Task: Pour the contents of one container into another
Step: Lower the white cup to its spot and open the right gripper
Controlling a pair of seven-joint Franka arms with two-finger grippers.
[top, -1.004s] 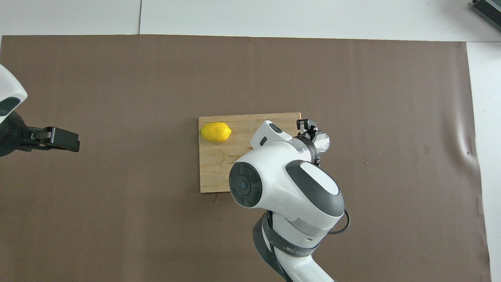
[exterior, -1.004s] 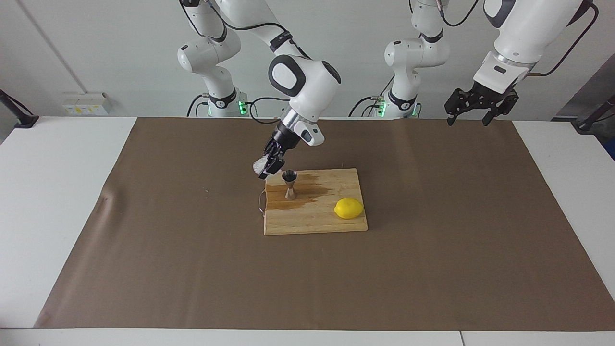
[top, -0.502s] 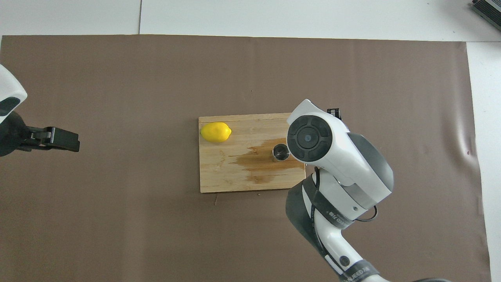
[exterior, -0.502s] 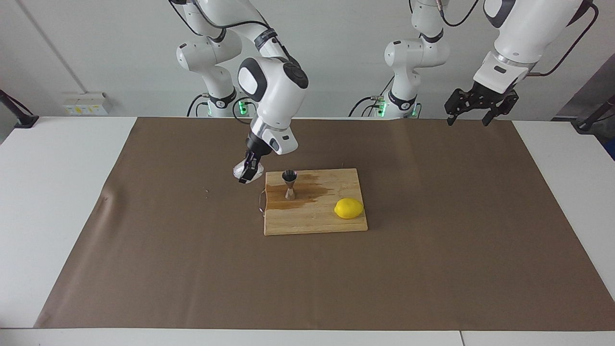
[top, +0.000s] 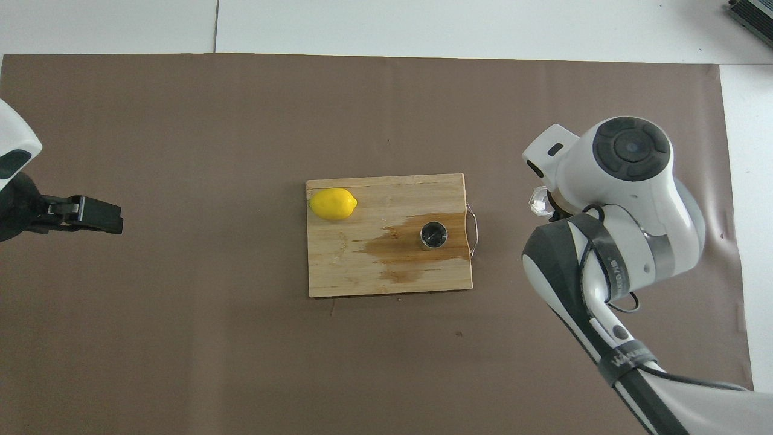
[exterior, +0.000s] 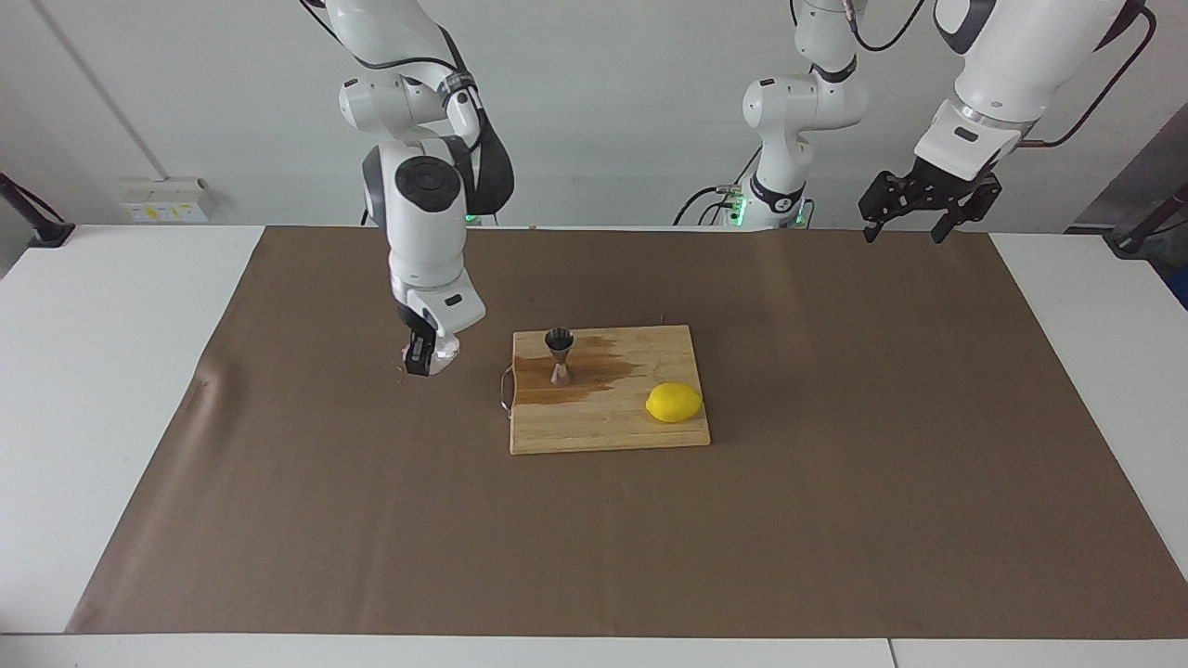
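Note:
The clear textured glass cup (exterior: 445,351) is in my right gripper (exterior: 429,357), which is shut on it low over the brown mat, beside the cutting board toward the right arm's end of the table. In the overhead view only part of the cup (top: 539,201) shows past the arm's wrist, and the fingers are hidden. The steel jigger (exterior: 559,355) stands upright on the wooden cutting board (exterior: 603,429), in a dark wet stain (top: 398,251). My left gripper (exterior: 914,221) waits open, raised over the mat's edge at the left arm's end.
A yellow lemon (exterior: 674,402) lies on the board (top: 338,266), at its corner toward the left arm's end. A metal handle (top: 473,225) sticks out of the board's edge toward the cup. The brown mat (exterior: 835,520) covers most of the white table.
My right gripper has carried the cup away from above the jigger, toward the right arm's end of the table and lower over the mat. The left arm has not moved.

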